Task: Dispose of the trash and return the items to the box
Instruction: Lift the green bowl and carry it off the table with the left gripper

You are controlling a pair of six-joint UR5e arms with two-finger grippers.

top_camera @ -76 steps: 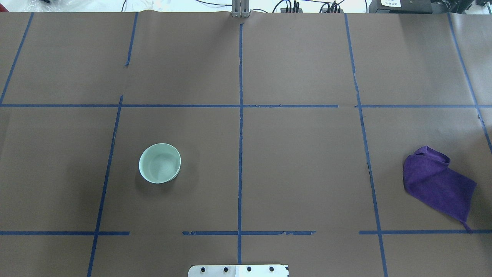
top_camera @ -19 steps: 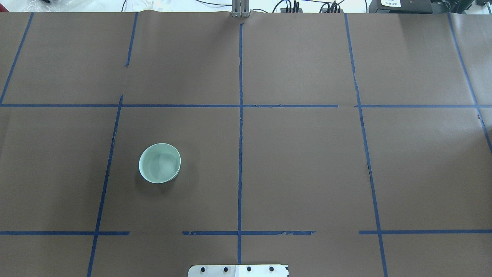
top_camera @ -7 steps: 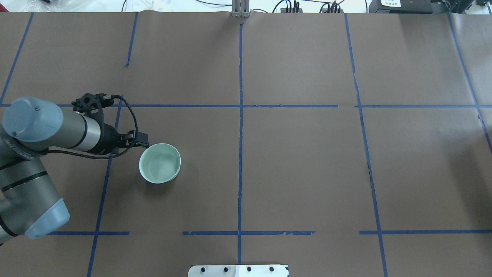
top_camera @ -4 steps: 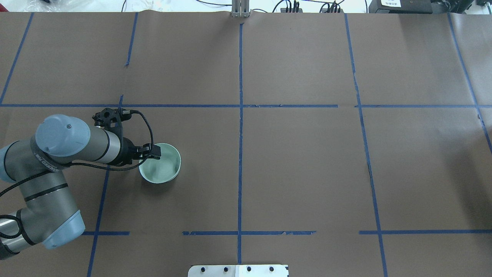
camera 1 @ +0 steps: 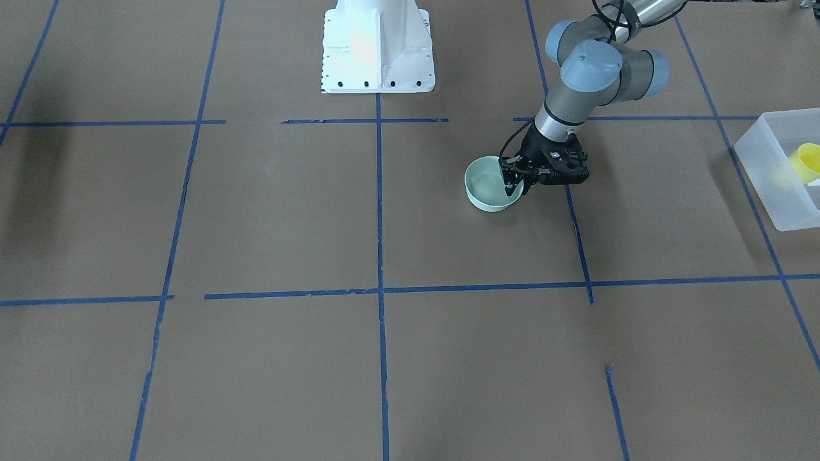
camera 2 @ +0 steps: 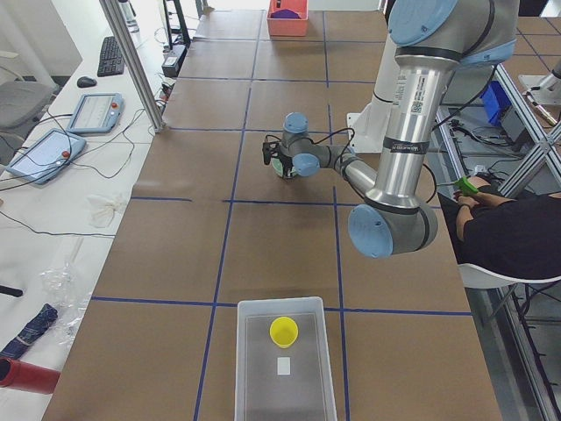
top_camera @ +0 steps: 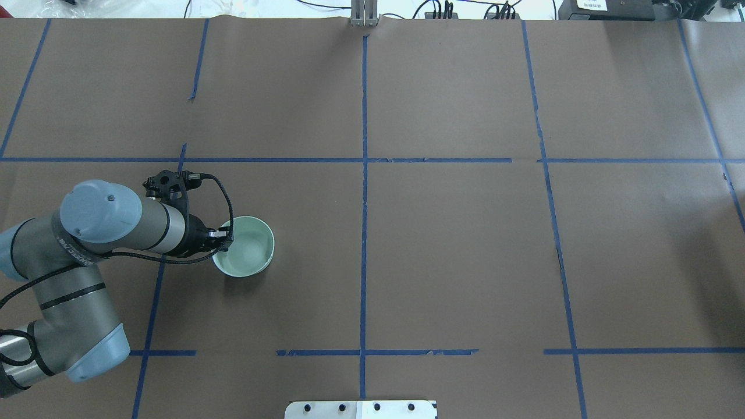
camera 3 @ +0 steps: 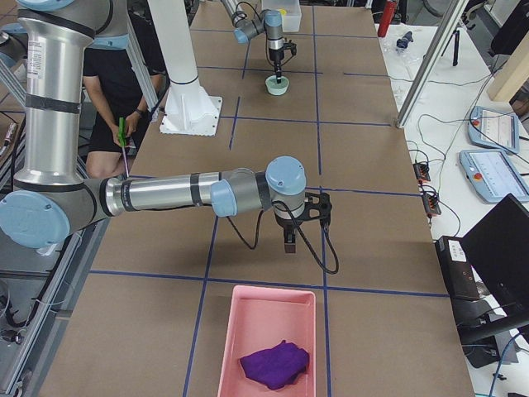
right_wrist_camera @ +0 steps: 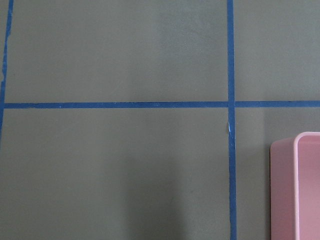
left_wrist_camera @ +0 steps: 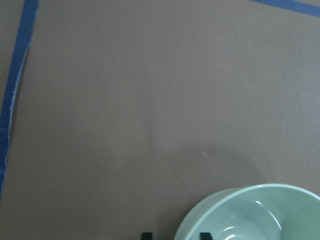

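Note:
The small yellow cup [camera 1: 806, 160] stands inside the frosted-white box [camera 1: 765, 176] at the table's end on my left; both also show in the exterior left view, the cup [camera 2: 283, 331] and the box [camera 2: 254, 377]. My left gripper [camera 1: 516, 184] is down at the mint-green bowl [camera 1: 485, 190], with its jaws apart. In the left wrist view, one fingertip [left_wrist_camera: 146, 235] is outside the rim and the other is inside. The right gripper [camera 3: 289, 241] hangs above the table near a pink bin; I cannot tell whether it is open or shut.
A pink bin [camera 3: 269, 314] at the table's right end holds a purple cloth [camera 3: 274, 364]; its corner shows in the right wrist view [right_wrist_camera: 300, 190]. The robot's white base [camera 1: 377, 45] stands at the table's near edge. Blue tape lines cross the brown table cover.
The left arm came in from the left and brought its gripper down onto the bowl's rim. The purple cloth that lay on the table 10 s ago is gone from it.

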